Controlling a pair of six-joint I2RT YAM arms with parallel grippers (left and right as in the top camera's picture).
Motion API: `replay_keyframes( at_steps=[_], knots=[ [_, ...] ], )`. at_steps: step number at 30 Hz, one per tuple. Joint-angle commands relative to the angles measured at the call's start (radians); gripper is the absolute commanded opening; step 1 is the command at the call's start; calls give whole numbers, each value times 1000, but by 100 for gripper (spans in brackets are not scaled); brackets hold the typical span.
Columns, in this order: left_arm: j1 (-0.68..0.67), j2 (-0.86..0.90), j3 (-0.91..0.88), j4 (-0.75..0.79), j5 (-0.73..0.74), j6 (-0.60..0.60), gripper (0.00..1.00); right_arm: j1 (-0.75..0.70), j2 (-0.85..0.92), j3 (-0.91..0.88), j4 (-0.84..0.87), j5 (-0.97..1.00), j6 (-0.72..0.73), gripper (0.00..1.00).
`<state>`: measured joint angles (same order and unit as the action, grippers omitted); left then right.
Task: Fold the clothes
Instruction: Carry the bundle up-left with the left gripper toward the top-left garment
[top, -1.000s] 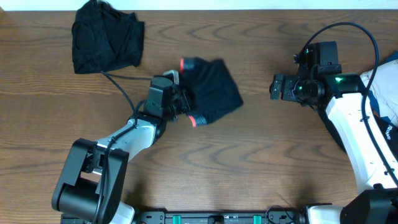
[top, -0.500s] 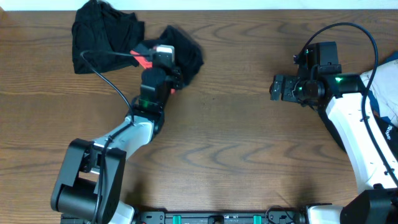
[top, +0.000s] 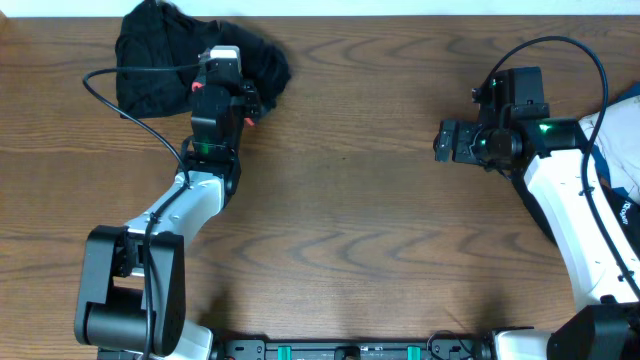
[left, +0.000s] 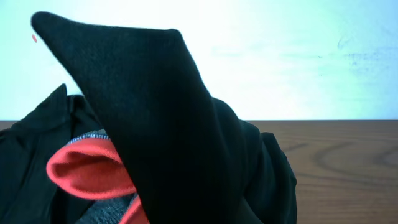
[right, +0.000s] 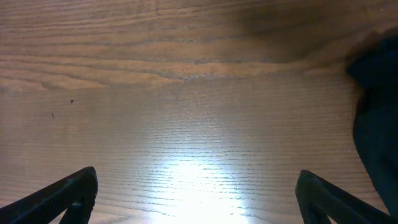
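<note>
The left fingers (top: 246, 101) pinch a black garment (top: 266, 66) with a coral-red band (top: 251, 118), which touches a black pile (top: 150, 62) at the tabletop's (top: 350, 230) far-left corner. The right fingers (top: 442, 139) are spread wide over wood, well apart from both.

The left arm (top: 190, 205) and right arm (top: 560, 185) have white shells and black joints. A black cable (top: 560, 42) loops behind the right gripper (top: 440, 140), near a green light (top: 545, 127).

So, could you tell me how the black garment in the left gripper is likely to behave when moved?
Probably floppy: the garment rises in a soft peak in the wrist view. Likely light, as it bunches loosely. Its fold may slip open; the red band already shows.
</note>
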<state>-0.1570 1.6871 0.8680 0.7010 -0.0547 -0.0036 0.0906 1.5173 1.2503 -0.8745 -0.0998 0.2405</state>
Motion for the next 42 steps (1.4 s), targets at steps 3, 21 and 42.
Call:
replay_keyframes(
  at_steps=[3, 21, 42],
  knots=[
    [5, -15, 127, 18, 47, -8, 6, -5, -18, 23, -1, 6, -13, 99],
    [148, 50, 430, -66, -74, 18, 6, -5, -18, 23, 6, 6, -14, 99],
    [213, 391, 430, -23, -329, -142, 6, -5, -18, 23, 13, 6, -14, 99]
  ],
)
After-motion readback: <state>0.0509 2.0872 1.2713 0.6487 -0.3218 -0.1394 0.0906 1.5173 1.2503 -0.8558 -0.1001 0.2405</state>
